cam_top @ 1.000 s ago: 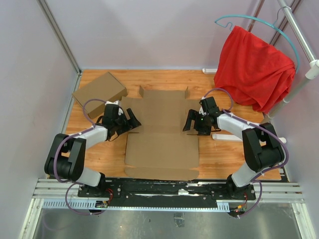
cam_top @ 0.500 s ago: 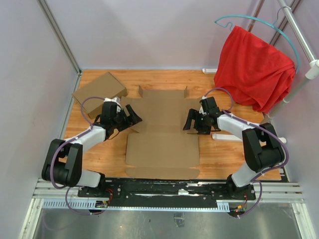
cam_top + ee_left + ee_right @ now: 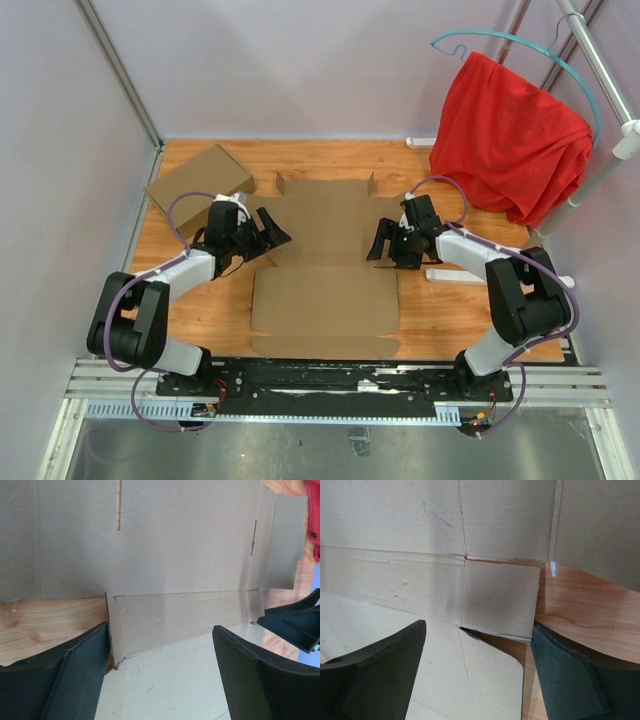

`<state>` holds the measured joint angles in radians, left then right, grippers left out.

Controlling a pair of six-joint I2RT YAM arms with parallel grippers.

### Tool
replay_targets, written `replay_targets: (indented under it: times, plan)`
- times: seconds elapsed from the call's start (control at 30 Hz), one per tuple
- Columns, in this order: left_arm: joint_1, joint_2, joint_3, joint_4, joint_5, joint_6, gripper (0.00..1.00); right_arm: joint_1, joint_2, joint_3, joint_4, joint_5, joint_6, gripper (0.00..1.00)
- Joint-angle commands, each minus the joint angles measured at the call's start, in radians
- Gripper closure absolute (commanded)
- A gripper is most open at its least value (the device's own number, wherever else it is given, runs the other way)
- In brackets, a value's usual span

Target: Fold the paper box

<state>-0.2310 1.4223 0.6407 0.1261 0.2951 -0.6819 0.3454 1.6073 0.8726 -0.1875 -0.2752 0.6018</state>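
Top external: plain brown paper box [image 3: 325, 300] lies unfolded.

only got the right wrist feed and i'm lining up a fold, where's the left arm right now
Observer: At the opposite, left edge of the paper box, roughly level with yours. The left jaws are open.
Operator: anything in them
Observer: No. A narrow side panel of the sheet sits in line with their gap; I cannot tell whether they touch it.
Operator: anything else on the table i should avoid
Observer: A second, closed cardboard box sits at the far left corner of the table, just beyond the sheet.
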Motion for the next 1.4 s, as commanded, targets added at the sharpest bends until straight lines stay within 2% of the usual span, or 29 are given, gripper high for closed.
replay_targets:
  times: [0.0,0.27,0.67,0.93,1.2,1.37]
  plan:
    - [-0.02,0.016,0.054,0.025,0.025,0.005,0.15,-0.007,-0.017,-0.009,-0.053,0.065,-0.002,0.15]
    - [-0.055,0.055,0.096,-0.01,-0.002,0.042,0.15,0.008,-0.027,0.031,-0.093,0.119,-0.028,0.16]
    - [-0.07,0.122,0.086,0.028,0.006,0.038,0.16,0.03,0.007,0.068,-0.062,0.058,-0.031,0.16]
    - [-0.079,0.154,0.083,0.04,0.007,0.042,0.16,0.047,0.032,0.089,-0.083,0.07,-0.03,0.16]
    - [-0.08,0.166,0.084,0.042,0.003,0.043,0.16,0.053,0.041,0.091,-0.155,0.172,-0.023,0.16]
    - [-0.08,0.165,0.083,0.039,0.001,0.045,0.16,0.054,0.051,0.066,-0.112,0.12,-0.022,0.16]
